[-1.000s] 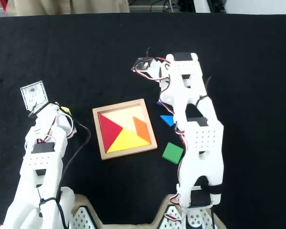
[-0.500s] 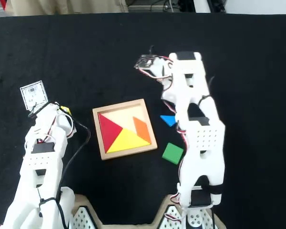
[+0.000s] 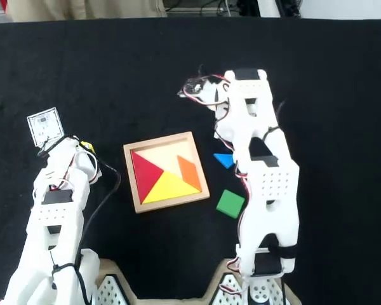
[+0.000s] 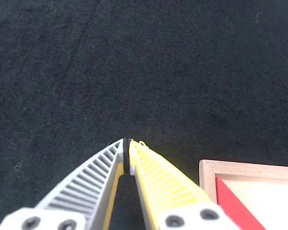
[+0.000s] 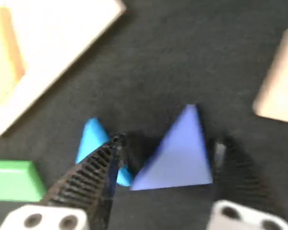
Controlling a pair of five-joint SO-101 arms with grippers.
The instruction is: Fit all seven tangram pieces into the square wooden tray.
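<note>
The square wooden tray (image 3: 130, 179) is seen near the middle of the black cloth-covered table (image 3: 330, 76), turned slightly out of square with the table's edges. Three pieces are seated in it: a red triangular piece (image 3: 145, 170) along the rim on the left arm's side, a yellow triangular piece (image 3: 168, 187) along the near rim, and an orange four-sided piece (image 3: 189, 171) against the rim on the right arm's side. The far part of the tray floor is left bare.

Just outside the tray's rim on the right arm's side, a light blue triangular piece (image 3: 223, 159) is laid flat, and a green square block (image 3: 230, 203) lies nearer the arm bases, apart from both the rim and the blue piece. Open black cloth is left all round these pieces.

In the right wrist view, the right gripper (image 5: 169, 144) is held with its jaws spread, and a violet-blue triangular piece (image 5: 177, 153) lies flat between them. Whether either finger touches its edges cannot be told. The light blue piece is found just beside the ribbed black finger (image 5: 93, 177), and a pale tan flat piece (image 5: 278, 81) lies well apart on the cloth.

The left gripper (image 4: 126, 143) is held over bare cloth with its jaws pressed together and nothing between them, a corner of the tray being near on one side.
</note>
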